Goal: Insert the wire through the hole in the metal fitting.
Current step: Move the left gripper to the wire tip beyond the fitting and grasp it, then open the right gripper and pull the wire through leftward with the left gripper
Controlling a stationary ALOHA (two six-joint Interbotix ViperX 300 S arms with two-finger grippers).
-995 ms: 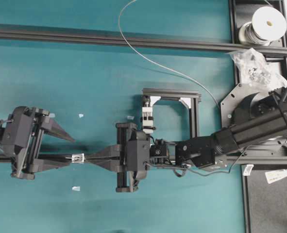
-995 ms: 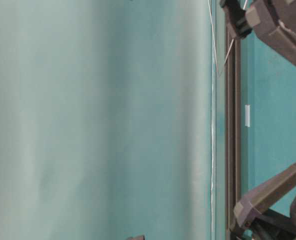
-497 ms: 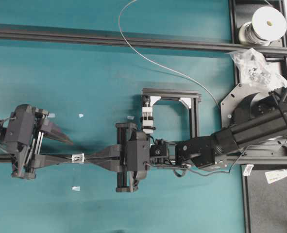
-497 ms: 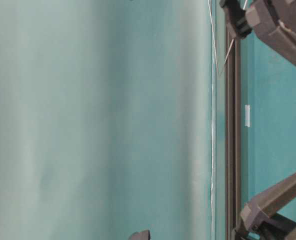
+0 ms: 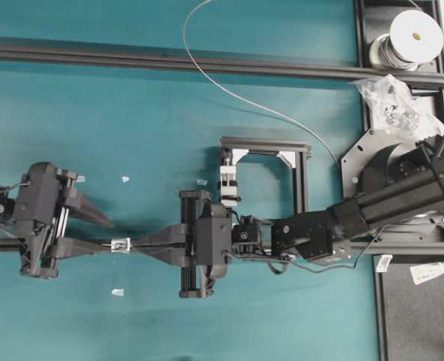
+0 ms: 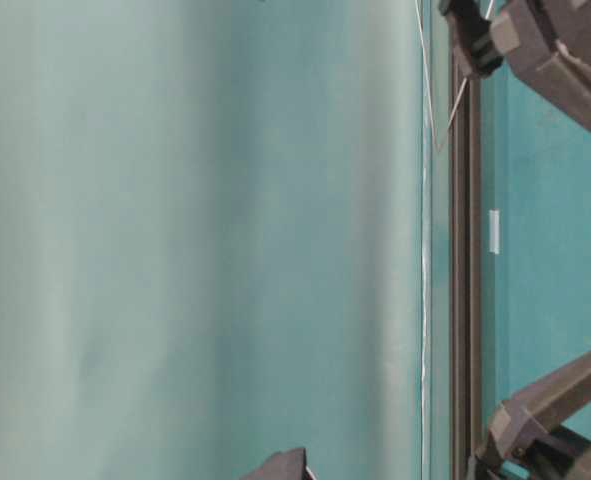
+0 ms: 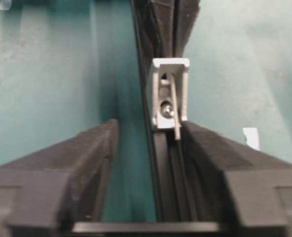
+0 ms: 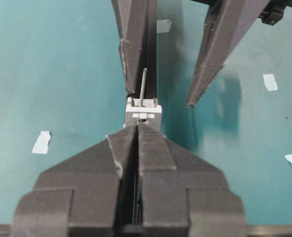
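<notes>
Right wrist: wire point(image 8: 143, 88) through fitting point(image 8: 143, 112)

1. The table point(image 5: 131, 135) is covered in matt teal with a fine, slightly rough grain.
2. The metal fitting point(image 7: 169, 101) is pale bare metal with a dull sheen.
3. The wire point(image 5: 229, 90) is thin, smooth, silver-grey metal.
4. The right end effector point(image 8: 137, 129) has matt black plastic fingers point(image 8: 158, 148), scuffed at the edges.
5. The rail point(image 5: 169, 64) is dark, satin-finished metal.

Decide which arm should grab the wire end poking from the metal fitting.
Left: the wire sticks out of the metal fitting between the left gripper's open fingers; right gripper is shut behind.
</notes>
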